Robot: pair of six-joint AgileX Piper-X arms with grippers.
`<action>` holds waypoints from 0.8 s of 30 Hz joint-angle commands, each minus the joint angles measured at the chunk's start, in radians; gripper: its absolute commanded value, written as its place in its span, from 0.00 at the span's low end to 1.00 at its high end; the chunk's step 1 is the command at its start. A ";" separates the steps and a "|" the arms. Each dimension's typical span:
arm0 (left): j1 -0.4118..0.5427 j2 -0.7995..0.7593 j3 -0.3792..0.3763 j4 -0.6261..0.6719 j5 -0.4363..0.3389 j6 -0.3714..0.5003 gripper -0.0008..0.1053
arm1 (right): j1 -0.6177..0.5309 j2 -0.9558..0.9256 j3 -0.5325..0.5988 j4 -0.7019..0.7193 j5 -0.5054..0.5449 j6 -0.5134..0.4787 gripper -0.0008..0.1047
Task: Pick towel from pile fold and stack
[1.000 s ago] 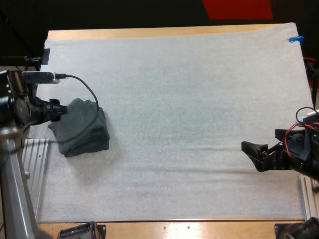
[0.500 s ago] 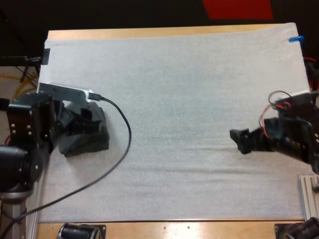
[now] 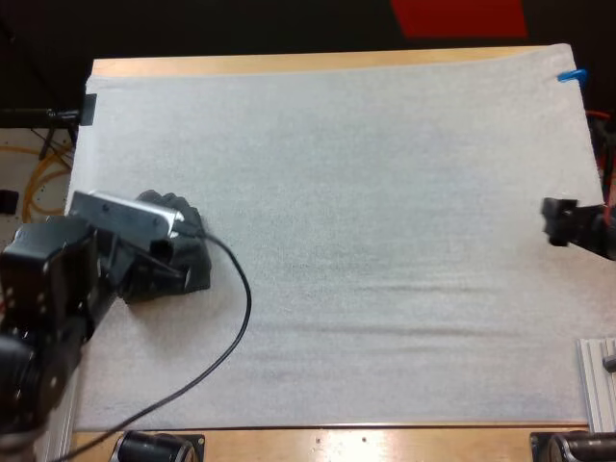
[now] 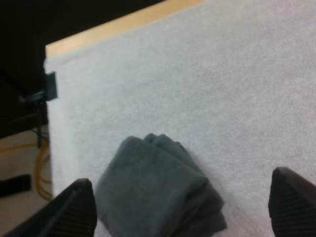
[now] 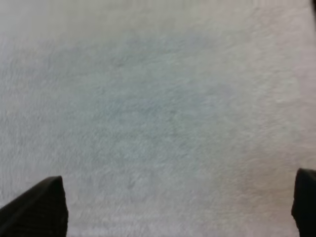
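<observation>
Near the left edge of the mat (image 3: 385, 241) on the worktop (image 3: 289, 64), the towel (image 3: 197, 265) is lying bundled well below my left claw (image 4: 182, 205), whose fingers are standing apart high above it. My right claw (image 5: 170, 205), also apart, is hovering over bare mat, well apart from the towel, so my left arm is the nearer one.

A lab bench — white mat (image 3: 385, 241), wooden table (image 3: 385, 443).
</observation>
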 commanded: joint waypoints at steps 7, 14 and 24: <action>0.009 -0.187 0.096 0.019 -0.088 -0.002 0.66 | -0.018 -0.173 -0.002 0.046 0.083 -0.042 0.85; 0.050 -0.427 0.257 0.017 -0.087 -0.019 0.66 | -0.018 -0.395 0.060 0.040 0.083 -0.052 0.85; 0.050 -0.818 0.319 0.057 -0.083 -0.019 0.66 | -0.018 -0.852 0.273 0.022 0.084 -0.052 0.85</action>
